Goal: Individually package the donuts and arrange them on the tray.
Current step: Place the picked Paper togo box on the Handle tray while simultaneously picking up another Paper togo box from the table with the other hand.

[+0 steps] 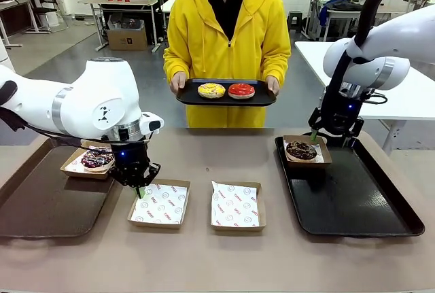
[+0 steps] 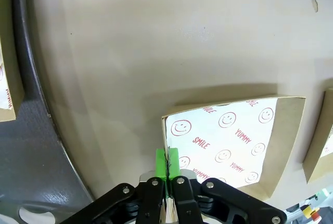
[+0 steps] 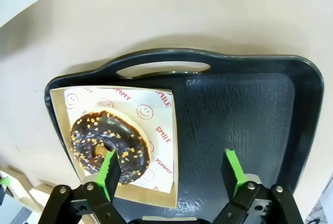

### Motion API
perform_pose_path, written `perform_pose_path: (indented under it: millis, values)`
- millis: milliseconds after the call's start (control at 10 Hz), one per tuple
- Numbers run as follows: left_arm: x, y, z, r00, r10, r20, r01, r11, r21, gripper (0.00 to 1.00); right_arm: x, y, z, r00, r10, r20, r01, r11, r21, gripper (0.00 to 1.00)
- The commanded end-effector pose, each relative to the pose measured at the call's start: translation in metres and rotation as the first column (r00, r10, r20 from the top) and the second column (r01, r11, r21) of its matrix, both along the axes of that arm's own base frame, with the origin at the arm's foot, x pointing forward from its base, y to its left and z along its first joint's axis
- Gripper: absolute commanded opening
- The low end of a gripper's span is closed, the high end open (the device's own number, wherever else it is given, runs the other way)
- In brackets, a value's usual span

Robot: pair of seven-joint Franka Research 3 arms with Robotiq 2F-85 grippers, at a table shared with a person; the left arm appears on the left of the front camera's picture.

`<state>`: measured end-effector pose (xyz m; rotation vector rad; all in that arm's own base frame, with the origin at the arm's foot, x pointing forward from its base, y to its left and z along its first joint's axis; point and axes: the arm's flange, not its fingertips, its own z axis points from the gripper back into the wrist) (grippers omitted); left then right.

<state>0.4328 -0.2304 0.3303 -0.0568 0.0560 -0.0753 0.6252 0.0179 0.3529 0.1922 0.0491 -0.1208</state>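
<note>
A person at the far side holds a black tray [image 1: 187, 97] carrying a yellow-iced donut [image 1: 211, 90] and a red-glazed donut [image 1: 241, 90]. One chocolate donut [image 1: 301, 149] [image 3: 106, 143] lies in a paper-lined box [image 3: 158, 146] at the far left corner of the black tray [image 1: 367, 204] on my right. My right gripper [image 1: 325, 136] [image 3: 171, 172] hovers open just over it, one finger at the donut's edge. Another chocolate donut [image 1: 96, 159] sits boxed on the brown tray [image 1: 41, 204]. My left gripper [image 1: 138, 188] [image 2: 166, 164] is shut on the rim of an empty lined box [image 1: 160, 204] [image 2: 234, 141].
A second empty lined box [image 1: 236, 206] lies on the table between the two trays. The black tray's handle [image 3: 161, 68] is at its far end. Most of the black tray and the brown tray is bare. A white table [image 1: 408, 82] stands at the far right.
</note>
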Motion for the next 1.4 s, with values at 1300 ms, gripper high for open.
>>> perform_pose_path:
  millis: [1300]
  values:
    - [0.137,0.022,0.228,0.993,0.099,0.069,-0.105,0.990,0.089,0.00,-0.244,-0.215,0.043,0.929,0.015,0.369,-0.343,0.407,0.847,1.00]
